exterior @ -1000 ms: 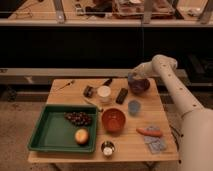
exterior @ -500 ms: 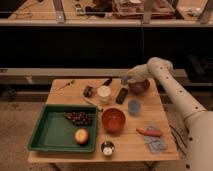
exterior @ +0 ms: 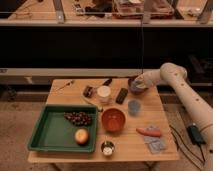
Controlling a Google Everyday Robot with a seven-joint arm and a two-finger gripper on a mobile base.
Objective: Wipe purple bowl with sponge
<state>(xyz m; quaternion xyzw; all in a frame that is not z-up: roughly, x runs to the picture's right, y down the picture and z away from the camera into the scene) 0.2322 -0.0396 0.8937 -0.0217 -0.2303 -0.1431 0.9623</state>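
The purple bowl point(exterior: 139, 90) stands at the far right of the wooden table point(exterior: 65, 92), mostly covered by my arm. My gripper point(exterior: 133, 83) is over the bowl, reaching down from the white arm that comes in from the right. The pale blue sponge does not show; it is hidden at the gripper or in the bowl.
A green tray point(exterior: 47, 136) at front left holds grapes point(exterior: 77, 118) and a round fruit point(exterior: 81, 136). Near the purple bowl are a blue cup point(exterior: 133, 107), an orange bowl point(exterior: 113, 120), a white cup point(exterior: 104, 93) and a black object point(exterior: 121, 95). A carrot point(exterior: 149, 132), blue-grey cloth point(exterior: 156, 144) and metal bowl point(exterior: 107, 148) lie in front.
The gripper swung slightly left at the purple bowl, then back right over it. The bowl and the other things on the table have not moved.
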